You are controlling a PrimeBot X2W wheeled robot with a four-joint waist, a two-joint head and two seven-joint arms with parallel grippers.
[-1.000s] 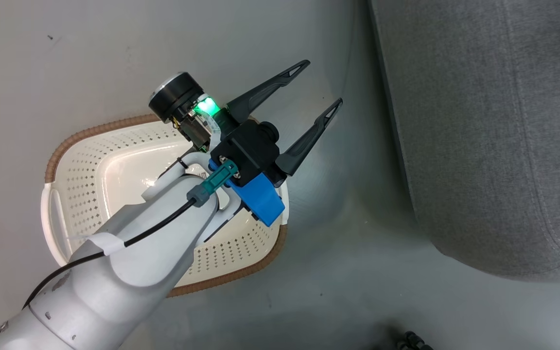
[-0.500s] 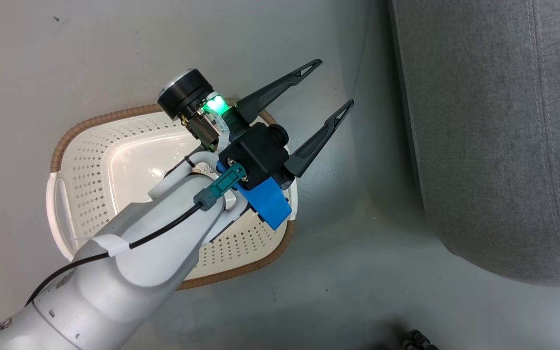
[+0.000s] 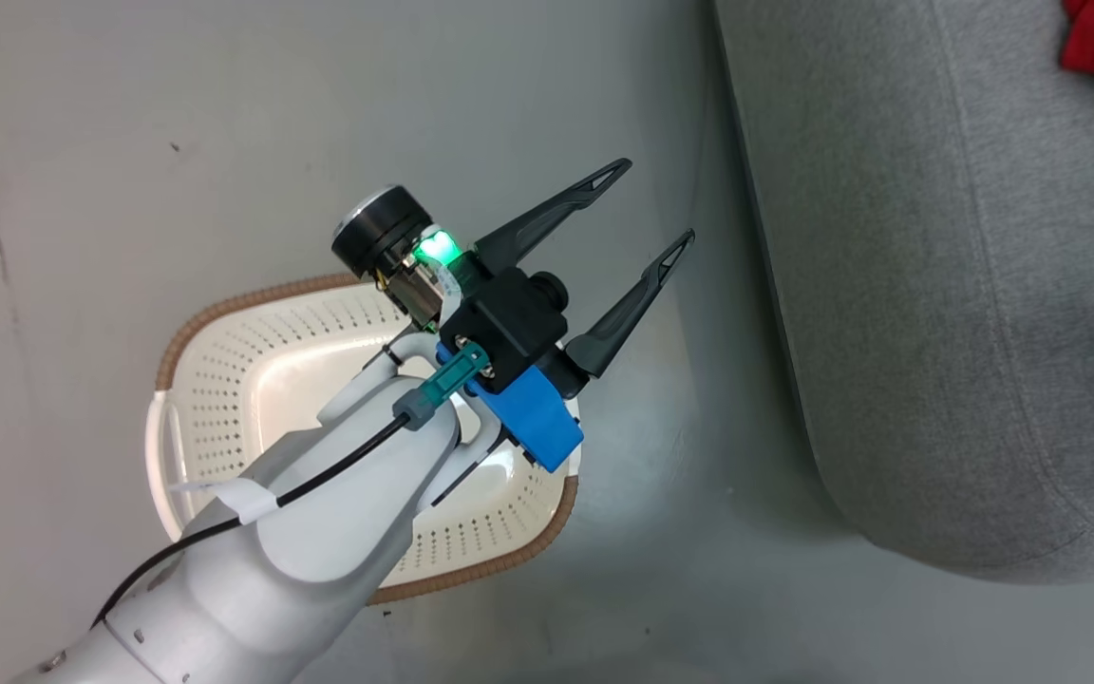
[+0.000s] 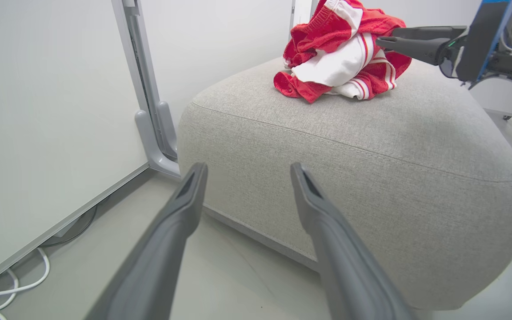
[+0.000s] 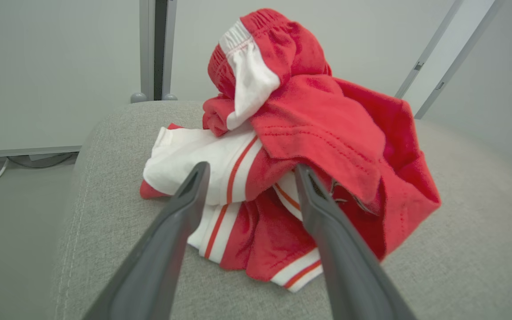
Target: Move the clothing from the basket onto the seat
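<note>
Since the clothing (image 5: 282, 146) was heaped on top of the seat (image 4: 349, 169), near one of its edges, the transfer was judged to be essentially complete. The basket (image 3: 215, 418) was set on the floor beside the seat and well apart from the garment. No fabric was visible in the part of its interior not hidden by the forearm.

The right gripper (image 5: 250, 166) was held level with the heap, its jaws set moderately wide with nothing clamped between them. Its fingertips were placed at the near flank of the pile; whether they touched the cloth could not be determined. This posture was judged consistent with a release. The left gripper (image 3: 658, 198) was held above the floor just past the basket's rim, its jaws likewise spread and empty, and was pointed toward the seat's side. It was judged to be parked clear of the work.

The garment was made of soft bright red fabric with white panels and red-and-white striped trim, and was crumpled into a peaked, irregular mound topped by a gathered band. The seat was covered in grey woven upholstery, with rounded corners and a stitched seam. The basket was moulded in cream perforated plastic with a brown woven-look rim.
</note>
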